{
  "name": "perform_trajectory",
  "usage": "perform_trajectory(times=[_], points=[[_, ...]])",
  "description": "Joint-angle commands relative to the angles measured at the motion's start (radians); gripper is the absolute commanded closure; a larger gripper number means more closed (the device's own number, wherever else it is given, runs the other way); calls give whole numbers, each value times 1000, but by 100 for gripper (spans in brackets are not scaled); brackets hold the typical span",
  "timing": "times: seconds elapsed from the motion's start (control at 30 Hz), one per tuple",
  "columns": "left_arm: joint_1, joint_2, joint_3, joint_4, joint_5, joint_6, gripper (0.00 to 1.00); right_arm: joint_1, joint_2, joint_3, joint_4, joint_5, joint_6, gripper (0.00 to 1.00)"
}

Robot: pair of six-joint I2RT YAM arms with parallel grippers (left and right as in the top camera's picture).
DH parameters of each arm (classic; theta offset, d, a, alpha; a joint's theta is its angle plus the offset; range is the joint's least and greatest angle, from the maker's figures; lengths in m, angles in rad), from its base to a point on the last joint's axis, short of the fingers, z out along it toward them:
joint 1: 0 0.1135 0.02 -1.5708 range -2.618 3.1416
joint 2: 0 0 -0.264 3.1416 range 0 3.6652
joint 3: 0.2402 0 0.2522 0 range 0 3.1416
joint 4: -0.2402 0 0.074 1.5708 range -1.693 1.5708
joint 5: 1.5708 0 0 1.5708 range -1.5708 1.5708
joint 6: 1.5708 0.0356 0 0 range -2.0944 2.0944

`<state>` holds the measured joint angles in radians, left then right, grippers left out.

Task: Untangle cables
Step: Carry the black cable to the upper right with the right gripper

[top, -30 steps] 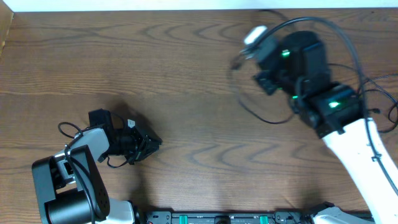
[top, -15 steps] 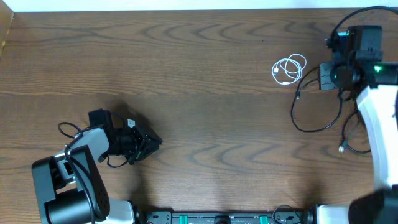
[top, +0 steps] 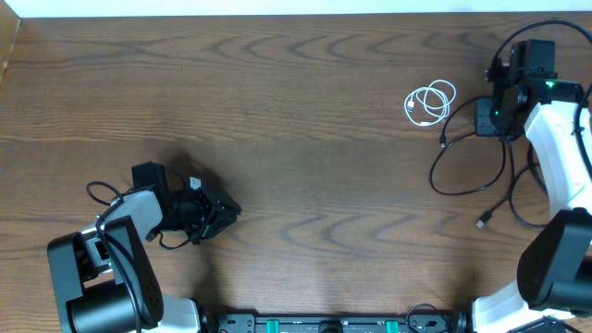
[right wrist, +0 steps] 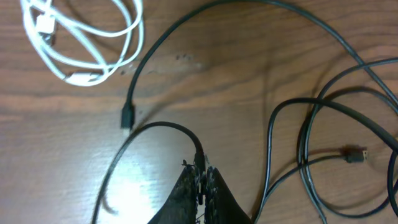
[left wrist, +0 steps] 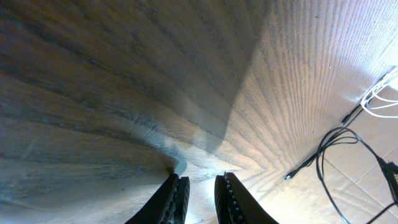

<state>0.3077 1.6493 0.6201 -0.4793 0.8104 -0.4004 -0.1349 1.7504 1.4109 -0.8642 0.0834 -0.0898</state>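
At the far right of the table [top: 277, 92], the right gripper [right wrist: 201, 169] is pinched shut on a thin black cable [right wrist: 165, 126], near the coiled white cable [right wrist: 81, 46]. The other black cables [right wrist: 269, 146] lie in loose, crossing loops just beside it. They look light, limp and slippery, so I would take hold near a plug. The left gripper [left wrist: 200, 194] is almost closed and holds nothing.

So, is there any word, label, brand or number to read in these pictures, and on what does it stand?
No readable text.
The white cable, the black cables and the table show no print.
The bar at the bottom edge of the overhead view has marks too small to read.
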Motion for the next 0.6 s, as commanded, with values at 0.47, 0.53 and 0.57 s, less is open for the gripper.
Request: perform_trajectory(times=[0.47, 0.53, 0.57], points=[[6, 56, -38, 25, -260, -1, 77, -249, 109, -1, 444, -689, 84, 99], [6, 56, -38, 26, -260, -2, 77, -265, 115, -1, 433, -693, 85, 99], [6, 56, -38, 26, -260, -2, 77, -273, 118, -1, 413, -677, 85, 99]])
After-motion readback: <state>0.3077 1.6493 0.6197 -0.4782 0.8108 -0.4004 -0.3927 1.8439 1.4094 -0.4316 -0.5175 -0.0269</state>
